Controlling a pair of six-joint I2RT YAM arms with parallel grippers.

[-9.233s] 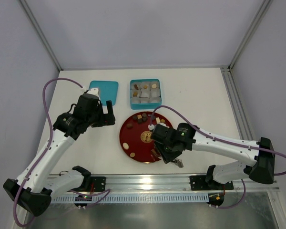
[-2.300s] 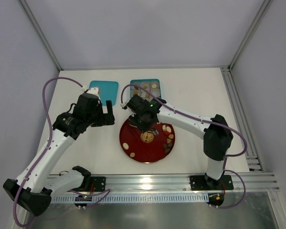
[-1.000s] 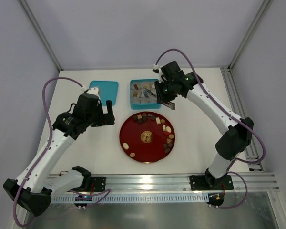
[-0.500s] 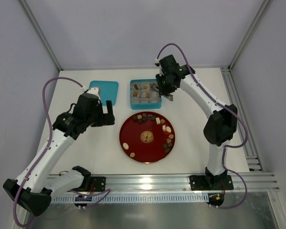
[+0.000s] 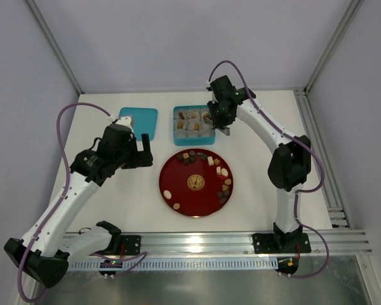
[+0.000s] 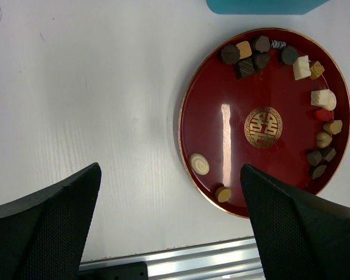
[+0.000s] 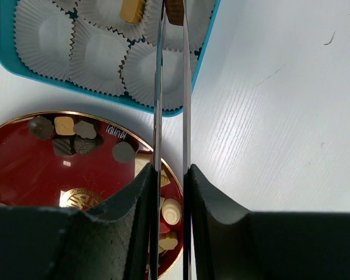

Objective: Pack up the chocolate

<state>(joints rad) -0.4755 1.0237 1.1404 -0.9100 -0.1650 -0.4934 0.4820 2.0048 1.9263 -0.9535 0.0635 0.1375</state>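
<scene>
Several dark, light brown and cream chocolates [image 5: 203, 155] lie round the edge of a red round plate [image 5: 184, 190]. A teal box [image 5: 176, 131] of white paper cups stands behind it; a few cups hold pieces. My right gripper [image 5: 216, 122] is shut on metal tweezers [image 7: 157, 87]. Their tips pinch a brown chocolate [image 7: 174, 11] over the box's [image 7: 205, 49] right-hand cups. My left gripper [image 5: 143, 152] is open and empty, hovering left of the plate [image 6: 221, 76]. In the left wrist view its fingers frame the plate's near left rim [image 6: 170, 168].
The teal box lid [image 5: 138, 119] lies flat at the back left. An aluminium rail [image 5: 241, 244] runs along the near edge. Grey walls enclose the white table on three sides.
My right arm went from the plate up to the box with the tweezers, and is now almost still over the box's right side. My left arm has not moved.
</scene>
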